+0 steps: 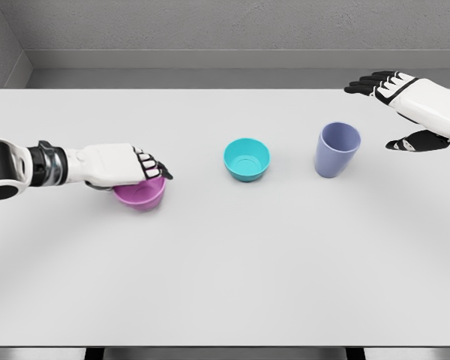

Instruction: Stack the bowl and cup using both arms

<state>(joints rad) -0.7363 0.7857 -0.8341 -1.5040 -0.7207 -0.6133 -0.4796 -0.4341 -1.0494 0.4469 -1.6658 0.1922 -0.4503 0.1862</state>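
Left hand [127,166] clasps pink bowl [140,193] at left; right hand [412,105] spread wide, far right of purple cup [337,149]; teal bowl [247,159] between.

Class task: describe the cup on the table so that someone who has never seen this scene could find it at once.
On the white table, look right of the teal bowl at the centre, near the right hand. The cup stands upright there: lavender blue, and taller and narrower than both bowls.

Pale grey table [225,285] before bare grey walls [210,26], evenly lit
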